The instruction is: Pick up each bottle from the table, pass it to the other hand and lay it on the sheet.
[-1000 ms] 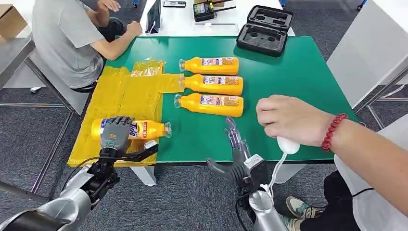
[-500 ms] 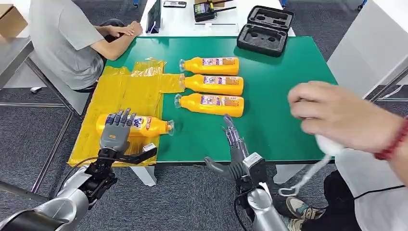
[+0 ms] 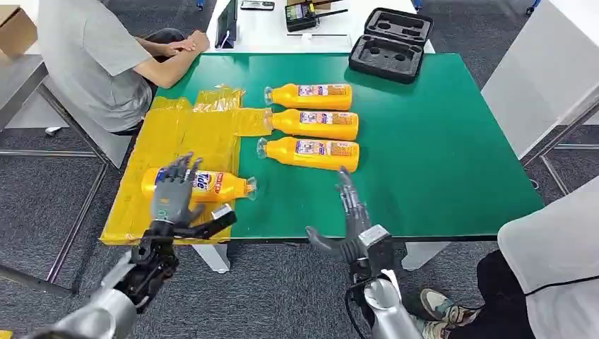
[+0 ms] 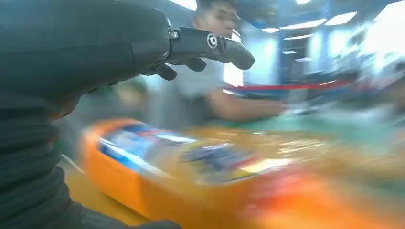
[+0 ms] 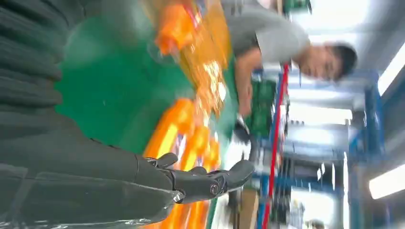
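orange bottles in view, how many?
4. One bottle lies on the yellow sheet under the left hand; three lie in a row on the green table: far, middle, near.

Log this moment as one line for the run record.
left robot hand: open, above bottle on yellow sheet | right robot hand: open, at table edge | three bottles wait on table

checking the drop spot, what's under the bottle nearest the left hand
The yellow sheet lies under that bottle, with its cap end reaching over the green table. The left hand, fingers spread, is over the bottle's label, and the base end shows past it, on the yellow sheet.
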Action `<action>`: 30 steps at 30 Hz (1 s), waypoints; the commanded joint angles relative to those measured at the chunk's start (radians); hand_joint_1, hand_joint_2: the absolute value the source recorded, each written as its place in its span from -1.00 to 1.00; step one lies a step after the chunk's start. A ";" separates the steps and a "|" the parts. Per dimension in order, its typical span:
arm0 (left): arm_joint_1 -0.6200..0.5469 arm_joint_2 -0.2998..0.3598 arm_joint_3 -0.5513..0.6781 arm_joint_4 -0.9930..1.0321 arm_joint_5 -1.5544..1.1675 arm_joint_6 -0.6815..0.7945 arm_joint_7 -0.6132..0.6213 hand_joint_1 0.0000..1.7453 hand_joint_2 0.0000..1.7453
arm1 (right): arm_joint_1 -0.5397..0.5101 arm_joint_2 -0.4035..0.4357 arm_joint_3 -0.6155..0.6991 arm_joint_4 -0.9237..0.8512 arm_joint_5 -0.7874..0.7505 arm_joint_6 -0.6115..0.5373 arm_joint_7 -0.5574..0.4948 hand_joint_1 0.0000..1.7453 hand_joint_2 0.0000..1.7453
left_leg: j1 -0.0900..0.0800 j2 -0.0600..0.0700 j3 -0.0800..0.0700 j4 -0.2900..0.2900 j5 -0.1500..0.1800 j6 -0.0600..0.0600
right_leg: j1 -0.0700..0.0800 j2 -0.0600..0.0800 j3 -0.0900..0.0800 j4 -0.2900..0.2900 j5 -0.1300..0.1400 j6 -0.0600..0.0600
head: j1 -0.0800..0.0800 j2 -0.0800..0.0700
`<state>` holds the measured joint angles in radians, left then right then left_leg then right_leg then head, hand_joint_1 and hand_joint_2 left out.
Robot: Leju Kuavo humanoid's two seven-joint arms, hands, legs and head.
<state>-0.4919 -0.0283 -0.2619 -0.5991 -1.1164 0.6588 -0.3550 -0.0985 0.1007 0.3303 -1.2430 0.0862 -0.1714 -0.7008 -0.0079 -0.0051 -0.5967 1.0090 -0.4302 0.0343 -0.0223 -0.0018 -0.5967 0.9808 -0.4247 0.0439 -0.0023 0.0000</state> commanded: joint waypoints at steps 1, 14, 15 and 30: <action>0.320 -0.148 0.151 -0.513 0.406 0.009 -0.305 -1.00 1.00 | 0.049 -0.036 0.025 -0.234 0.052 -0.272 0.003 -1.00 -1.00 | -0.001 0.003 0.002 0.000 -0.003 0.000 | -0.001 0.003 0.001 -0.001 -0.001 -0.001 | 0.000 0.000; 0.297 -0.169 0.089 -0.445 0.590 0.003 -0.343 -1.00 1.00 | 0.042 -0.054 0.085 -0.237 0.035 -0.414 0.003 -1.00 1.00 | 0.002 0.001 0.004 0.000 -0.003 -0.002 | 0.003 0.001 0.004 -0.002 -0.001 -0.002 | 0.000 0.000; 0.297 -0.169 0.089 -0.445 0.590 0.003 -0.343 -1.00 1.00 | 0.042 -0.054 0.085 -0.237 0.035 -0.414 0.003 -1.00 1.00 | 0.002 0.001 0.003 0.000 -0.002 -0.001 | 0.003 0.001 0.004 -0.002 -0.001 -0.002 | -0.001 0.000; 0.344 -0.208 0.030 -0.461 0.942 -0.246 -0.340 -1.00 -1.00 | 0.101 0.024 -0.009 -0.168 0.005 -0.518 0.003 -1.00 -1.00 | 0.002 0.001 0.004 -0.001 -0.002 -0.001 | 0.002 0.000 0.004 -0.002 -0.001 -0.002 | -0.001 0.000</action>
<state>-0.1630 -0.2114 -0.1743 -1.0704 -0.2459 0.4783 -0.7008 -0.0112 0.0801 0.3799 -1.4855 0.0916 -0.5799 -0.7008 -0.0073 -0.0041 -0.5962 1.0088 -0.4311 0.0352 -0.0214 -0.0012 -0.5962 0.9794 -0.4243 0.0437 -0.0031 0.0000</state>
